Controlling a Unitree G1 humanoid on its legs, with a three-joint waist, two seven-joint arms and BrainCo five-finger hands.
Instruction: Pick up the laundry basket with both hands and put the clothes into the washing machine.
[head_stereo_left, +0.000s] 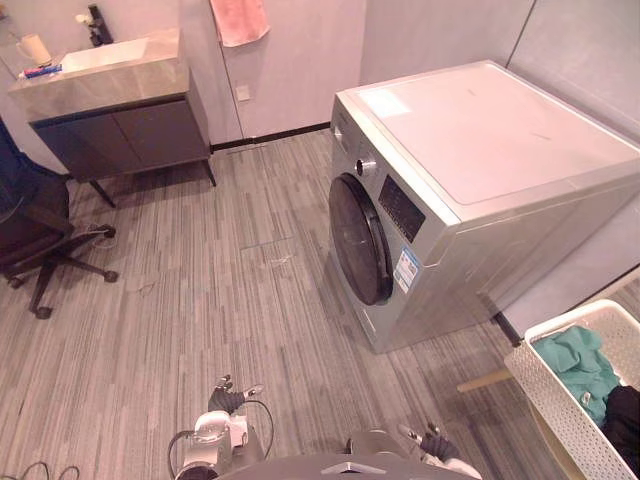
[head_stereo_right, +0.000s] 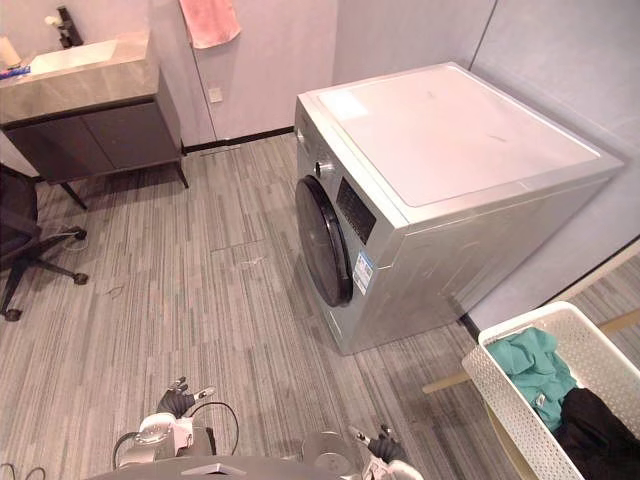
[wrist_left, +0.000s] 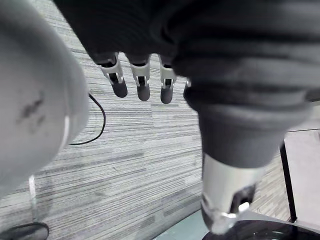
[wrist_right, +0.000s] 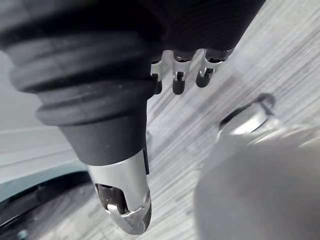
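Left eye view: laundry basket (head_stereo_left: 555, 408) with clothes (head_stereo_left: 580, 365) sits far right, beside washing machine (head_stereo_left: 480, 150). My left hand (head_stereo_left: 228, 398) and right hand (head_stereo_left: 435, 443) hang slack, empty, well apart from it. Turn right, square up, grip opposite rims evenly.

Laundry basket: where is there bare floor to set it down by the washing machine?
Bare: the wide floor in front of the door of the washing machine, reaching left to the office chair and the sink cabinet. Crowded: the right side, where the laundry basket stands close beside the machine.
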